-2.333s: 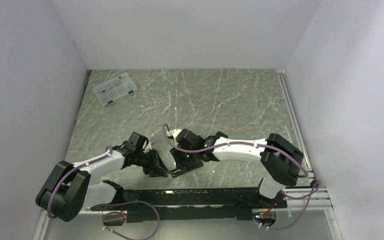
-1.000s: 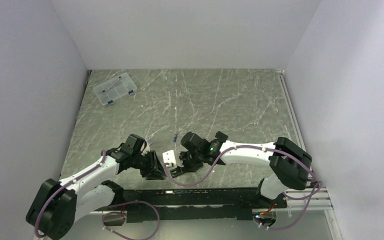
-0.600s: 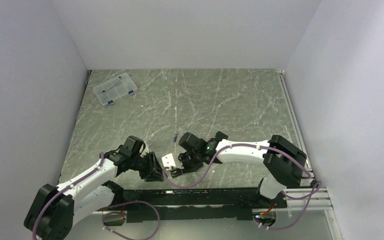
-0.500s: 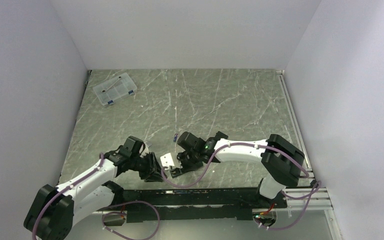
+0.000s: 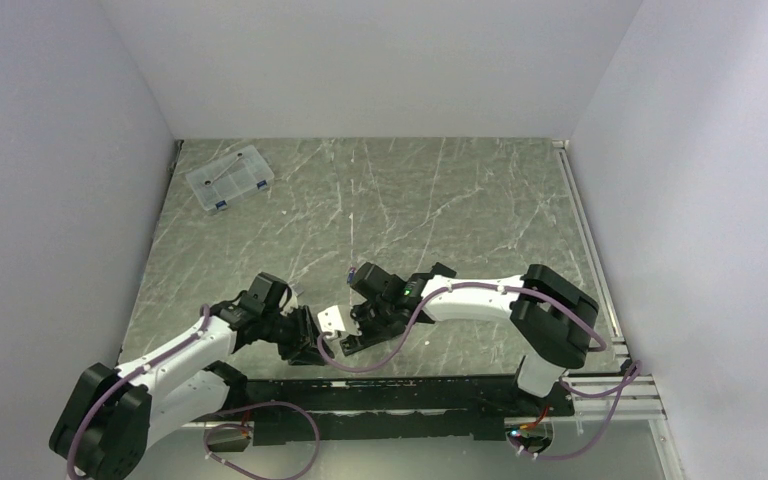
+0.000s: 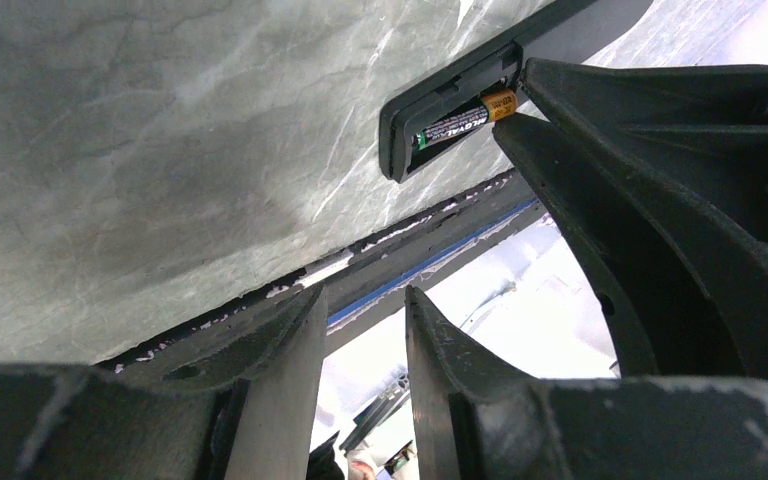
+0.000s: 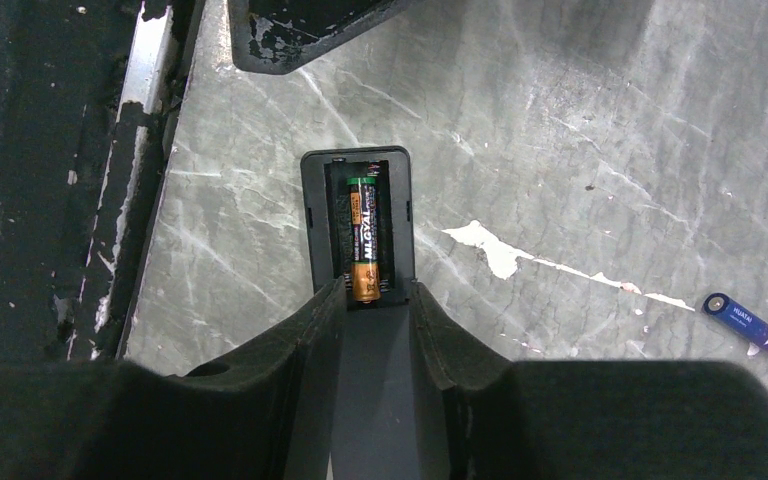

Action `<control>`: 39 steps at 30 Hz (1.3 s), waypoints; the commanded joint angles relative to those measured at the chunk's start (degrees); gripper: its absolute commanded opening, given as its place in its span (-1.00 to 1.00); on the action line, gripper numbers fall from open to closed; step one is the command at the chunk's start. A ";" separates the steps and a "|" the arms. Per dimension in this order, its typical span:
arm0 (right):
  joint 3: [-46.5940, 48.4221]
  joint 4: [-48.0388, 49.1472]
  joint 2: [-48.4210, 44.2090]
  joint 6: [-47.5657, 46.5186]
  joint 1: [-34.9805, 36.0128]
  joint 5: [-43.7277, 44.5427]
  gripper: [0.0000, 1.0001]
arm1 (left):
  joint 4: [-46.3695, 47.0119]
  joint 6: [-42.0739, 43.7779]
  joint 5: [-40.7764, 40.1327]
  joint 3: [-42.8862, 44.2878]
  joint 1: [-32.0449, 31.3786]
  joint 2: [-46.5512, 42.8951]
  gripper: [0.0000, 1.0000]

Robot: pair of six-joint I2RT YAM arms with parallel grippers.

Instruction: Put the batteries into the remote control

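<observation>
Marble table (image 7: 610, 120): remote control (image 7: 318, 240) lies between jaws of right gripper (image 7: 377, 292)

Veined grey-green desk (image 5: 440, 200) and the few things lying on it

A clear compartment box (image 5: 229, 178) sits alone in the far left corner, well apart from everything else. Near the front edge, about mid-width, the remote control (image 7: 401, 215) lies flat with its open battery bay facing up. A loose battery (image 7: 750, 325) with a blue band lies on its side on the bare surface near the remote, not touching it. Between the two, a pale white chip or smear (image 7: 490, 250) marks the desk top.
</observation>
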 commanded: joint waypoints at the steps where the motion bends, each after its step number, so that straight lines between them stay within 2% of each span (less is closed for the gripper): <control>1: 2.06 0.26 0.53 -1.11 -0.46 -1.90 -0.41 | 1.89 0.60 1.00 -0.27 -0.16 0.50 -0.20; 16: 2.62 -1.52 1.90 -1.75 -0.58 -3.31 -0.47 | 2.72 1.05 1.08 -0.06 -0.15 2.18 -0.20; 34: 3.12 -3.57 1.05 -2.23 -0.51 -2.07 -0.94 | 3.32 0.96 1.18 -0.37 -0.16 2.42 -0.20; 39: 3.26 -4.81 -1.48 -2.10 -0.49 0.08 -0.96 | 3.45 1.05 1.27 -0.21 -0.16 2.74 -0.19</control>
